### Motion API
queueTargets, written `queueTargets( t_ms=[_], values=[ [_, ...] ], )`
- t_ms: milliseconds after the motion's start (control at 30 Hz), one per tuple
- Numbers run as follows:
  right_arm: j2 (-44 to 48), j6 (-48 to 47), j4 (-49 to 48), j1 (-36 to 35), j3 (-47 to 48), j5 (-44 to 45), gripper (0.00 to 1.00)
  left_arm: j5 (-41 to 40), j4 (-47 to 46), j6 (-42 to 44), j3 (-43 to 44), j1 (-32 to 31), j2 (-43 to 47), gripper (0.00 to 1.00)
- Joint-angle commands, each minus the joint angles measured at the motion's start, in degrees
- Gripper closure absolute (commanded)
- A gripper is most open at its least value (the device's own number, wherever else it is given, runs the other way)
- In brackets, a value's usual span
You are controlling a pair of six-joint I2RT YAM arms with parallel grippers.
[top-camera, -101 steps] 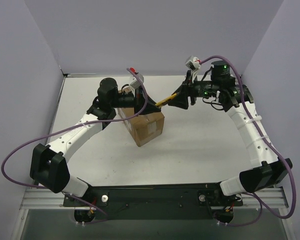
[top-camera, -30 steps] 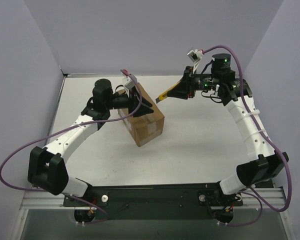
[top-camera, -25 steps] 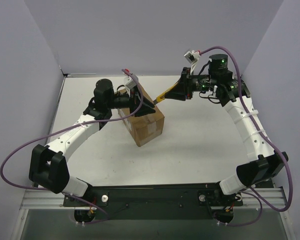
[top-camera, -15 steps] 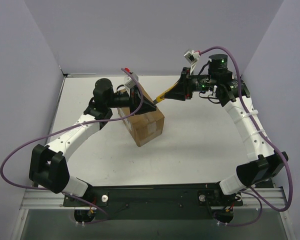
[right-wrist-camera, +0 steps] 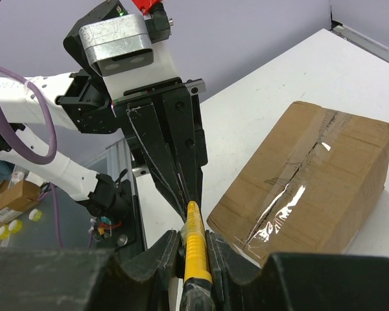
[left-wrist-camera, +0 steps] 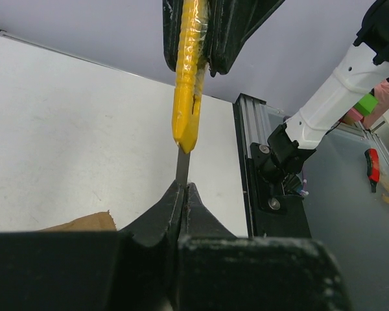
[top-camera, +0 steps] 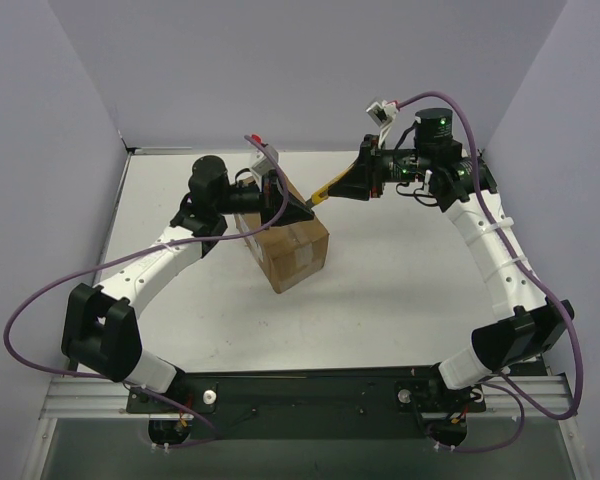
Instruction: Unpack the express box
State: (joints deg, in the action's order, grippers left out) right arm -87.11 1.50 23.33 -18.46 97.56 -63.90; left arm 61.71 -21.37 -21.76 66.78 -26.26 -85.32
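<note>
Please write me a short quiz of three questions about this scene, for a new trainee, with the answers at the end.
1. True or false: the express box already stands open.
2. What does the right gripper hold? A) a yellow knife B) a roll of tape C) nothing
3. Fill in: the left gripper is shut on the knife's thin metal ____.
Key: 1 false, it is closed. 2 A. 3 blade.
</note>
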Motion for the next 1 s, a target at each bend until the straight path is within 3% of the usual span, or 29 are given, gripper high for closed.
queueTargets(
  t_ms=[0, 100, 333, 467, 600, 700, 967],
  values=[
    [0.1, 0.1, -3.0, -0.4, 0.4, -0.7, 1.00, 0.7, -3.6, -0.4, 2.8, 0.1, 0.1, 1.00],
    [-0.3, 0.5, -3.5, 0.0, 1.2, -0.8, 1.00, -3.5, 0.6, 1.5, 2.3, 0.2, 0.9, 1.00],
    [0.1, 2.0, -4.7, 1.5, 1.6, -1.1, 1.00, -15.7, 21.6, 24.1, 1.8, 0.7, 3.8, 1.00],
    [0.5, 2.0, -4.7, 1.7, 1.0, -1.0, 1.00, -17.8, 26.2, 26.9, -1.1, 1.3, 6.6, 1.00],
    [0.9, 2.2, -4.8, 1.7, 0.5, 0.1, 1.00, -12.8, 25.1, 23.9, -2.1, 1.5, 8.8, 1.00],
    [0.7, 2.6, -5.1, 1.5, 0.4, 0.4, 1.00, -12.9, 19.8, 19.2, -2.9, 1.4, 10.0, 0.76],
    [1.0, 2.1, -5.0, 1.1, 0.1, 2.7, 1.00, -11.7, 9.6, 8.8, 0.3, 0.9, 7.2, 0.48]
  ],
)
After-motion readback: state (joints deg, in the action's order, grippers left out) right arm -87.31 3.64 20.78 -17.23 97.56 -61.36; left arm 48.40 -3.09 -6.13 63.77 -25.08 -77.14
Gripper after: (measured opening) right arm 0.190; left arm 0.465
